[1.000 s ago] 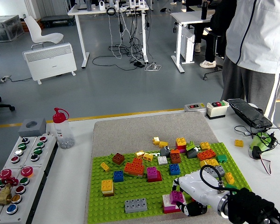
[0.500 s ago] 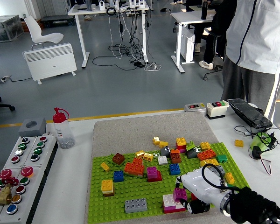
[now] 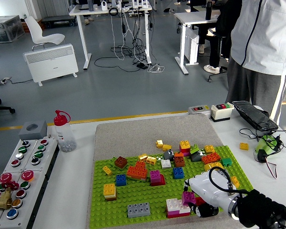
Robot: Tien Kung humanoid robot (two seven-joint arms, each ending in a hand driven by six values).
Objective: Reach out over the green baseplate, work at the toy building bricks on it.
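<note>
The green baseplate (image 3: 133, 196) lies on a grey mat and carries many bricks. My right hand (image 3: 196, 202), white with black fingers (image 3: 207, 210), comes in from the lower right over the plate's near right corner. It is shut on a small magenta brick (image 3: 188, 197), held just right of a white and pink brick stack (image 3: 175, 207). A grey brick (image 3: 138, 209) sits left of that stack. Farther back lie an orange cluster (image 3: 137, 171), a blue brick (image 3: 121, 180) and a yellow-orange stack (image 3: 109, 191).
A person (image 3: 262, 47) stands at the far right, hands out of view. A red-capped bottle (image 3: 63, 131) and a button panel (image 3: 19, 167) are on the left. A loose yellow brick (image 3: 244, 146), a green gadget (image 3: 267, 144) and a black device (image 3: 254, 116) lie right of the plate.
My right hand has slid to the right, taking the magenta brick with it off the top of the white and pink stack. Everything else stays put.
</note>
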